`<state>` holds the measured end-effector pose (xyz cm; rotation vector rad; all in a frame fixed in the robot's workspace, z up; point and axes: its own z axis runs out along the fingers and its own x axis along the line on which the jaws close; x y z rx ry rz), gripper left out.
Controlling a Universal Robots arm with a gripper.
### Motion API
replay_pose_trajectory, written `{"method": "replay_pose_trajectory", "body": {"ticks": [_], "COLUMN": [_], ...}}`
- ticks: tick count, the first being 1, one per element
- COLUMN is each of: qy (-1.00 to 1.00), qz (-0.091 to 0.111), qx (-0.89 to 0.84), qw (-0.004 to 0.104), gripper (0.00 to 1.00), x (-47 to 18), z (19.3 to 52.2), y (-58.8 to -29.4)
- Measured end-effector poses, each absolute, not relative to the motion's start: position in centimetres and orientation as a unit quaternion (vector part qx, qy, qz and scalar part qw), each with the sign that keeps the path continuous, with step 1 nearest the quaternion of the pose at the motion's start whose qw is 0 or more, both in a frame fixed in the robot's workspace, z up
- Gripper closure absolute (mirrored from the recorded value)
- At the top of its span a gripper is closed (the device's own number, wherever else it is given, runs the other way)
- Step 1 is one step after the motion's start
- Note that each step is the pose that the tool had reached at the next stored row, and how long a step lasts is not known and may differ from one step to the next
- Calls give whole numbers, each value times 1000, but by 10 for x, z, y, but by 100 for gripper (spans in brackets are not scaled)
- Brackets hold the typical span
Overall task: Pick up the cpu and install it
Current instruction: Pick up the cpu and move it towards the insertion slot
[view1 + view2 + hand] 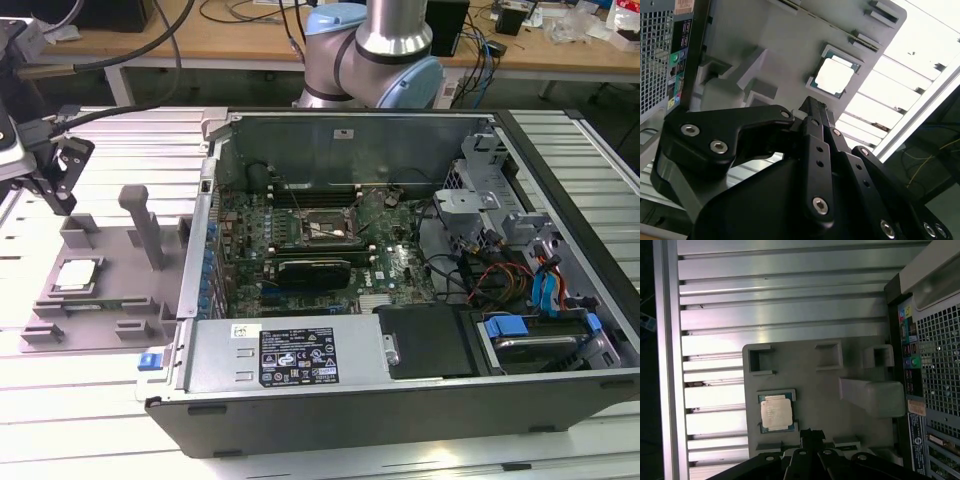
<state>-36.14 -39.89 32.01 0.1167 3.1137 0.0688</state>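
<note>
cpu [78, 275]: a thin square chip with a pale metal top. i find it lying flat in a shallow recess of the grey fixture, outside the computer case; it shows too in both wrist views [834, 77] [776, 412].
jaws: i read them as narrow, the tips drawn together with nothing between them. they hang over the fixture near the cpu and clear of it.
grey fixture [125, 255]: a moulded tray resting on the table, just beside the case wall on the exterior view's left. it has several small pockets along its edges, also seen in both wrist views [785, 40] [815, 380].
upright post [146, 228]: rises from the fixture between the cpu recess and the case.
computer case [400, 400]: lies on its side with the side panel off, so that i can look straight down onto the board.
socket frame [320, 228]: a dark square with a metal bracket, near the middle of the board, well apart from the cpu.
black card [315, 270]: a long rectangle just beside the socket frame, on its near side in the exterior view.
blue cables [545, 285]: at the case's end on the exterior view's right.
table [90, 410]: ribbed aluminium slats carrying the fixture and the case.
arm base [385, 45]: grey and pale blue, standing behind the case.
</note>
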Motion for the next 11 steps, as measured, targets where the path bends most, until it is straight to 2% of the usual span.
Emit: {"method": "replay_pose_trajectory", "body": {"ticks": [11], "qy": [999], "qz": [22], "qx": [37], "qw": [13], "gripper": [89], "x": [-372], "z": [313], "y": [-399]}}
